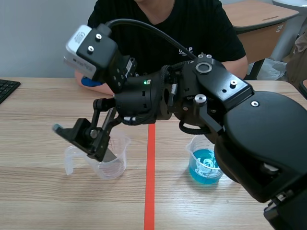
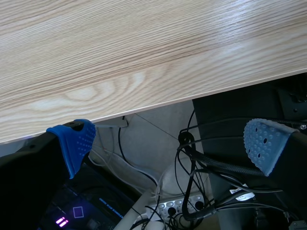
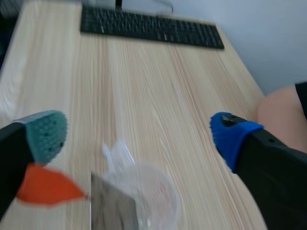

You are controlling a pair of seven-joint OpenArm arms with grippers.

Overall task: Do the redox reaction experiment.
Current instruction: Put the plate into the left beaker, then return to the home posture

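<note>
A clear plastic beaker (image 1: 103, 163) with a spout stands left of the red tape line. A grey metal strip (image 1: 111, 155) leans inside it. In the right wrist view the beaker (image 3: 148, 196) and the strip (image 3: 110, 206) lie just under and between the fingers. My right gripper (image 1: 79, 143) reaches across the middle and hangs open right above this beaker, holding nothing; it is also open in its own view (image 3: 139, 139). A second beaker (image 1: 206, 165), with blue liquid, stands right of the line under the right arm. My left gripper (image 2: 172, 143) is open past the table's edge (image 2: 158, 103), over cables.
A person in a black shirt (image 1: 192, 28) sits across the table, one arm (image 3: 280, 108) resting near the far edge. A black keyboard (image 1: 7, 88) lies at the far left, ahead of the right gripper (image 3: 148, 28). A blurred orange patch (image 3: 45, 184) shows beside one right finger.
</note>
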